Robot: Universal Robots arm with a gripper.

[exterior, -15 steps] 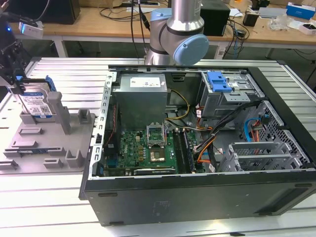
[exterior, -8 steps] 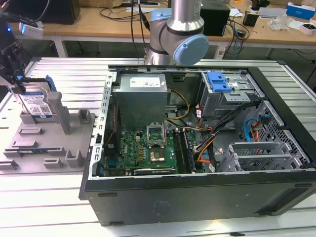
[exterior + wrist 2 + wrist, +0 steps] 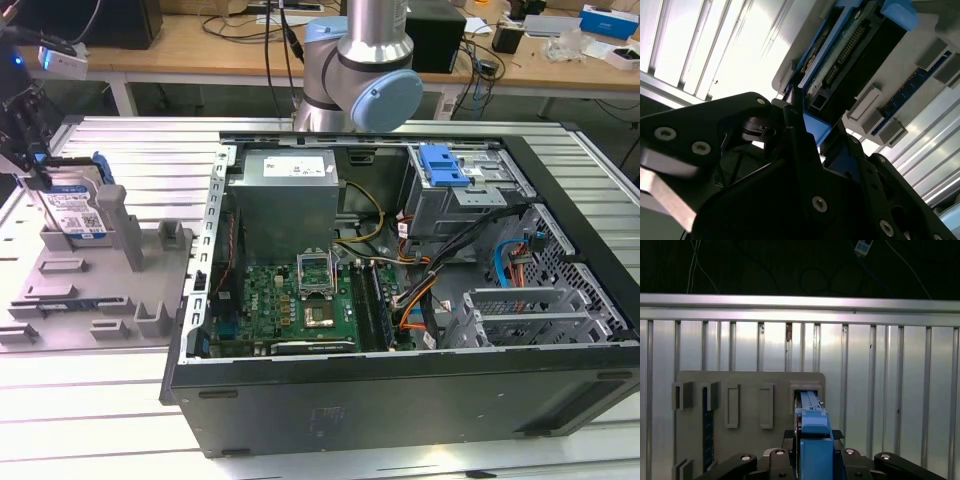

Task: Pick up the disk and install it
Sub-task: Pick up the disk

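One disk (image 3: 75, 210), one pincer (image 3: 35, 172), one robot arm (image 3: 360, 70) — a single of each. One grey slotted holder (image 3: 110, 300) and one open computer case (image 3: 400, 390) on one ribbed desk (image 3: 100, 400) (inside the case: one grey power-supply box (image 3: 285, 200), one green mainboard (image 3: 290, 300), one blue latch piece (image 3: 445, 165)).

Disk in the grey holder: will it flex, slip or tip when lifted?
The silver-grey, blue-railed hard disk looks like rigid metal: probably stiff, dense for its size. Its smooth blue plastic rail may slip. Standing on edge in the grey plastic holder, it could tip if nudged.
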